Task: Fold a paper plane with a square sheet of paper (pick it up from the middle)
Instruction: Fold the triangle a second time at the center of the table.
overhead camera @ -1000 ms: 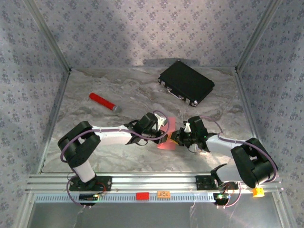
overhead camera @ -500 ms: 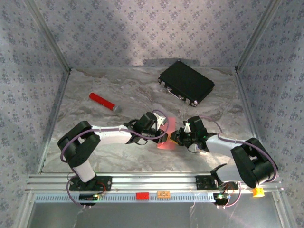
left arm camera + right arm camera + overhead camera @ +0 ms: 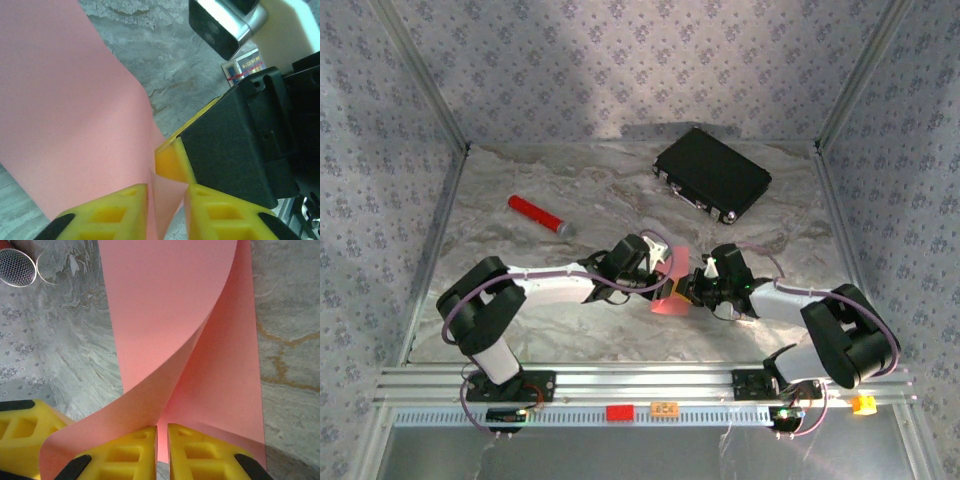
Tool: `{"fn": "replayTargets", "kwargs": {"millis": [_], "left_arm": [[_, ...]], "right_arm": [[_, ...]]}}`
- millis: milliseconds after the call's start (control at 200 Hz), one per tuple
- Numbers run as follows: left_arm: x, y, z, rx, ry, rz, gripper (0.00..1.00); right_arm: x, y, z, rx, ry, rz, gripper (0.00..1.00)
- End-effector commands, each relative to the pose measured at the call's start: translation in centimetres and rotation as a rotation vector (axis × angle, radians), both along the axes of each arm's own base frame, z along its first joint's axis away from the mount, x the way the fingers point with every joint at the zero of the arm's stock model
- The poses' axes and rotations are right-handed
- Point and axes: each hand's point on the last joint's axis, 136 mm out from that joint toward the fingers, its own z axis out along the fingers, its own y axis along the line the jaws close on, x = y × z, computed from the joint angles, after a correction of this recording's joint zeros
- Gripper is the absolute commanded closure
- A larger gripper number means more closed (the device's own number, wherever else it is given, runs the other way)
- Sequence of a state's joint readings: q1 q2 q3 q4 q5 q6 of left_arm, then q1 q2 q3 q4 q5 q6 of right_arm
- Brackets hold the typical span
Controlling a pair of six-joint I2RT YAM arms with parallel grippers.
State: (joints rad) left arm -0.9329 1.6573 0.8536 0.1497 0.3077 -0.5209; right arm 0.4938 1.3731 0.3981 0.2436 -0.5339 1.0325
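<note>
A black case [image 3: 712, 178] lies at the far right of the marbled table [image 3: 500, 250], and a red cylinder [image 3: 532, 211] with a grey cap lies over to the left. Both are well apart from the arms and from each other. A small printed card [image 3: 245, 67] lies flat on the table just past the right gripper [image 3: 162, 445], whose black body hides part of it in the left wrist view. Patterned walls close the table in on the left, right and far sides. A metal rail [image 3: 620, 380] runs along the near edge, where the two bases are bolted. The sheet of paper [image 3: 670, 300] is in the middle of the table, somewhat toward the near side, between the two grippers. It is salmon pink, and in the right wrist view one part of it curls up and over while another part lies lower, toward the table. Both arms lie low with their elbows out to the sides, and their forearms reach inward so that the wrists meet tip to tip over the paper. The left gripper [image 3: 167, 200] comes in from the left, its yellow fingers [image 3: 115, 212] a little apart with a corner of the sheet loose in the gap. The right gripper comes in from the right, its jaws closed to a thin slit that pinches the paper's edge. One of its fingertips sits just beside the left fingers.
</note>
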Motion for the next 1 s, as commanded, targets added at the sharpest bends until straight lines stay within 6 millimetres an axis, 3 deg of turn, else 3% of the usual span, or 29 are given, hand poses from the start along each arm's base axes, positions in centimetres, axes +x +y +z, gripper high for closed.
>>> {"fn": "replayTargets", "kwargs": {"millis": [0, 305, 620, 740, 909, 999], "left_arm": [[-0.3, 0.2, 1.2, -0.024, -0.005, -0.012, 0.71], [-0.2, 0.0, 1.7, -0.058, -0.014, -0.011, 0.51], [-1.1, 0.5, 0.8, -0.001, -0.035, -0.059, 0.48], [-1.3, 0.6, 1.4, 0.018, -0.081, -0.065, 0.46], [-0.2, 2.0, 4.0, -0.056, -0.168, 0.054, 0.38], [0.2, 3.2, 4.2, -0.040, -0.211, 0.099, 0.38]], "right_arm": [[0.4, 0.1, 0.0, -0.002, 0.001, -0.016, 0.85], [0.5, 0.3, 0.2, 0.005, -0.004, -0.013, 0.85], [0.6, 0.4, 0.5, 0.016, -0.012, -0.012, 0.84], [0.7, 0.5, 0.6, 0.021, -0.014, -0.014, 0.84], [0.8, 0.6, 0.7, 0.023, -0.015, -0.013, 0.85], [0.9, 0.5, 0.7, 0.021, -0.016, -0.015, 0.85]]}}
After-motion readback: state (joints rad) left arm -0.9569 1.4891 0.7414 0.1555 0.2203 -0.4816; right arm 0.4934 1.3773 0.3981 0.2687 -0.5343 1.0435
